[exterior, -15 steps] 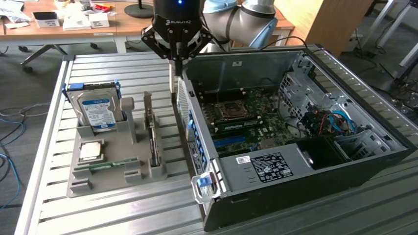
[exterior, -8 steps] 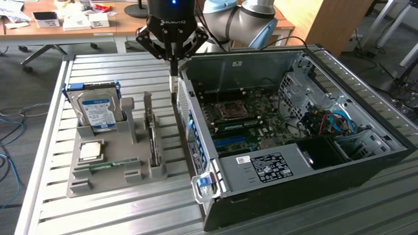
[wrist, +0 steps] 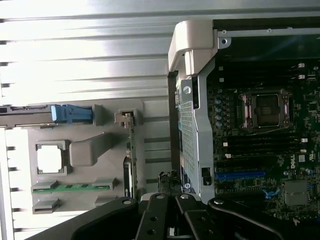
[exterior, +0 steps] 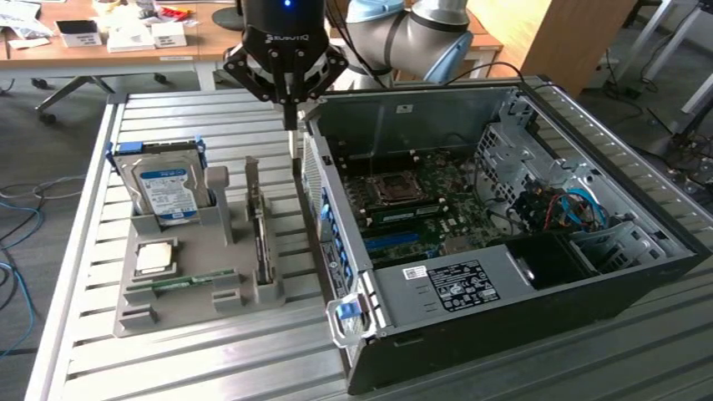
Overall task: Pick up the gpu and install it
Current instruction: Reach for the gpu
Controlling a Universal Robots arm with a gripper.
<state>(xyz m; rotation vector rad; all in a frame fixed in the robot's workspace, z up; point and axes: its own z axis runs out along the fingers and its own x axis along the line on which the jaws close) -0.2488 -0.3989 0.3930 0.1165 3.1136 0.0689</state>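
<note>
The gripper [exterior: 292, 125] hangs over the far part of the counter [exterior: 200, 368], above the narrow strip between the grey holder tray [exterior: 179, 313] and the rear wall of the open computer case [exterior: 535, 292]. Its jaws are pressed together and point straight down. A thin dark sliver shows just beneath them in the exterior view. It may be part of the fingertips; the jaws hold nothing.

The gpu [exterior: 260, 238] has not been lifted. It stands on edge in a slot of the holder tray, between the upright blue-labelled hard drive [exterior: 165, 188] and the case. In the wrist view it shows as a thin edge-on line [wrist: 131, 160] beside the case's perforated rear panel, with the gripper [wrist: 172, 197] low in the picture.

The relation that matters is the offset. The card lies to the exterior view's left of the jaws and nearer that camera, close by but apart from them. Its long axis runs along the holder, roughly parallel to the case's near wall, so its top edge is a narrow ridge running away from the jaws rather than across beneath them.

Inside the case the motherboard [exterior: 423, 200] lies exposed, with the blue slot showing.
</note>
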